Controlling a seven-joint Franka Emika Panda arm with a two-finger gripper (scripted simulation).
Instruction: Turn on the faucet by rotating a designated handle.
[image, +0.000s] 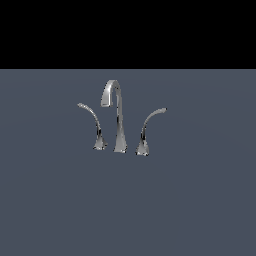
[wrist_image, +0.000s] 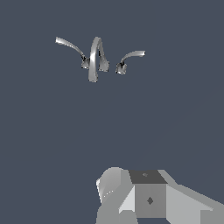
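Observation:
The chrome faucet stands on a flat grey surface (image: 200, 200). Its tall gooseneck spout (image: 119, 120) is in the middle. The handle (image: 148, 127) stands at the exterior view's right of the spout, with a flared foot and a stem arcing up to a tip pointing right. A thinner lever (image: 93, 120) arcs to the exterior view's left. The wrist view shows the spout (wrist_image: 95, 57), the handle (wrist_image: 131, 55) and the thinner lever (wrist_image: 70, 45) from above and far off. No gripper fingers show in the exterior view. Nothing touches the handle.
A grey blocky part of the arm (wrist_image: 148, 197) fills the lower edge of the wrist picture. The grey surface spreads all around the faucet. A black band (image: 128, 30) lies above the surface in the exterior view.

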